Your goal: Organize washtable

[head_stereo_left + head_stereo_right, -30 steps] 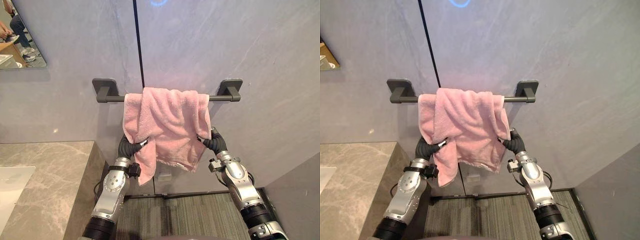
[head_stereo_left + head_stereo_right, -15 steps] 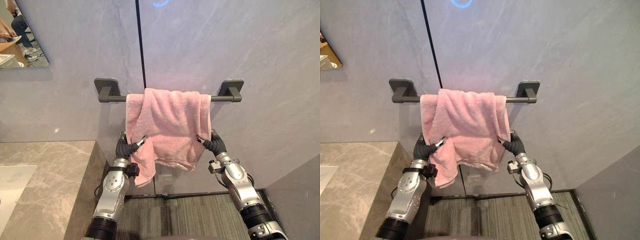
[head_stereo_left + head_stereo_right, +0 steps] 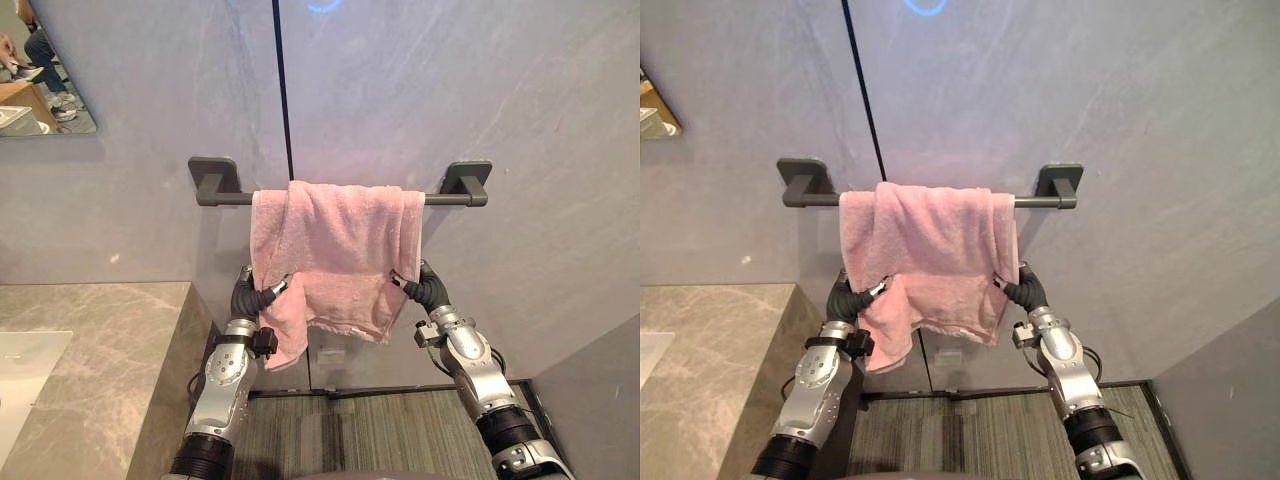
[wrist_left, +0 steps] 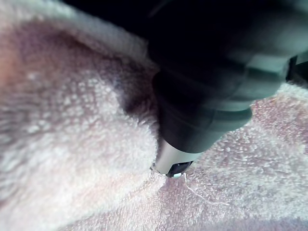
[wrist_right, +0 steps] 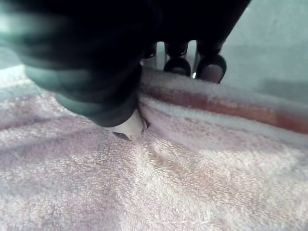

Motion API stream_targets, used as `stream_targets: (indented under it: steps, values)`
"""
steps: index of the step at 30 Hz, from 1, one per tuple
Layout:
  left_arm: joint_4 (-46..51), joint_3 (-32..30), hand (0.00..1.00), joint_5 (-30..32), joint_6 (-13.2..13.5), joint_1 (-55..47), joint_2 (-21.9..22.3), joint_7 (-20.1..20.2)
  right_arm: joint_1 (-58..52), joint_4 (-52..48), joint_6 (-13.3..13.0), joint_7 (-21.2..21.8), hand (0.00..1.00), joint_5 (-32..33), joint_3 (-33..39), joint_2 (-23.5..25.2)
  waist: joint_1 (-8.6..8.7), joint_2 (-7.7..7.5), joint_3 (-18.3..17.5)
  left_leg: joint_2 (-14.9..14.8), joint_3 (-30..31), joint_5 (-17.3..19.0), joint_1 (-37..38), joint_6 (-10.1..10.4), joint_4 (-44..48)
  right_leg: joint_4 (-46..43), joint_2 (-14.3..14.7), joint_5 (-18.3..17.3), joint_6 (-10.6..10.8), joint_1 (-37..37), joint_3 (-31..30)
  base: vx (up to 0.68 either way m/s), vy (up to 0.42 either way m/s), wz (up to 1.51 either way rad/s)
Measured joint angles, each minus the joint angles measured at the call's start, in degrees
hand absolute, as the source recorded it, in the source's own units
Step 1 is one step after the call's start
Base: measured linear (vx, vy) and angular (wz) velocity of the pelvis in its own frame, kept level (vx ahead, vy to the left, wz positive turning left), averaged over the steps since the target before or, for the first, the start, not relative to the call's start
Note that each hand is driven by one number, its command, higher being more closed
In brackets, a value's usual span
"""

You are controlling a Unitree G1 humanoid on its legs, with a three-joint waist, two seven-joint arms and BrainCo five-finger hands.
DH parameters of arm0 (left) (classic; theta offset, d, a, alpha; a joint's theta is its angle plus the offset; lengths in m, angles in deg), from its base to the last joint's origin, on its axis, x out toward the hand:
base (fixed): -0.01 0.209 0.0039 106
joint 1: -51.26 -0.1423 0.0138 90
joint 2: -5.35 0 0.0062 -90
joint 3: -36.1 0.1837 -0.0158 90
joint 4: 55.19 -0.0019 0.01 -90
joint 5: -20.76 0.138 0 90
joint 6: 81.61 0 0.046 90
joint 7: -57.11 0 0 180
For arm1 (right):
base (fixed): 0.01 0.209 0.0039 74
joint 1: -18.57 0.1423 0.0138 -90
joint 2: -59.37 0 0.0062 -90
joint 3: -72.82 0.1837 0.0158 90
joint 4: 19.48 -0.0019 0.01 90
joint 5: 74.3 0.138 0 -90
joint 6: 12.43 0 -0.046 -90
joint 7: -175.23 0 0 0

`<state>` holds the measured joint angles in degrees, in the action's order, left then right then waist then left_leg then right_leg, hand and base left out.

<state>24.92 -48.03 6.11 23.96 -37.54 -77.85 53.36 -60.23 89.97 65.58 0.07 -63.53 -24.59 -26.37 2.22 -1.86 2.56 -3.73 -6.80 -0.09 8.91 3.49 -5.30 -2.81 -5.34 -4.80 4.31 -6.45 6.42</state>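
Observation:
A pink towel (image 3: 340, 250) hangs over the dark grey towel bar (image 3: 225, 196) on the wall, its lower edge uneven and longer on the left. My left hand (image 3: 250, 297) is at the towel's lower left edge, with its thumb (image 4: 192, 106) pressed into the pink towel (image 4: 72, 144) and pinching it. My right hand (image 3: 425, 290) grips the right edge. There its thumb (image 5: 106, 96) bears on the front of the towel (image 5: 192, 183) and its fingertips (image 5: 211, 67) curl behind the fold.
A grey marble counter (image 3: 90, 340) with a white sink (image 3: 20, 370) lies at the lower left. A mirror (image 3: 40, 70) at the upper left reflects a seated person. A grey wall panel (image 3: 590, 400) stands at the lower right, with striped carpet (image 3: 370, 430) below.
The bunched hump of towel on top of the bar has flattened and the cloth hangs straighter. Both hands have kept their hold and stayed at nearly the same height.

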Motion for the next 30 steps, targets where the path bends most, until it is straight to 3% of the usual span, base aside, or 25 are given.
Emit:
stream_targets:
  steps: [9,23,30]
  values:
    - [-1.93,-5.57,0.00,-0.53,-0.43,-1.59,-1.02,-1.66,0.11,2.18,1.21,-1.80,0.00,-0.15,4.63,-0.09,0.01,0.22,0.68,-0.08,-0.26,0.02,0.07,0.02,-0.01,1.44,0.09,0.84,-0.13,-0.64,0.10,-0.01,-0.003,-0.01]
    - [-1.91,-3.93,0.00,-0.50,-0.79,-4.65,-1.17,-1.50,-4.58,2.13,2.40,-3.63,0.00,-2.57,4.67,0.28,0.15,0.42,1.22,-0.14,-0.51,0.04,-0.22,0.04,-0.02,3.19,0.23,1.70,0.02,-1.06,-0.04,-0.02,-0.008,-0.01]
    - [-1.92,-3.69,0.00,-0.58,-1.39,-6.81,-0.10,-1.45,-7.72,1.21,2.38,-4.24,0.00,-4.88,4.81,2.85,0.19,0.47,2.00,-0.16,-0.60,0.05,-0.25,0.04,-0.01,3.18,0.24,1.70,0.02,-0.98,-0.12,-0.01,-0.005,0.00]
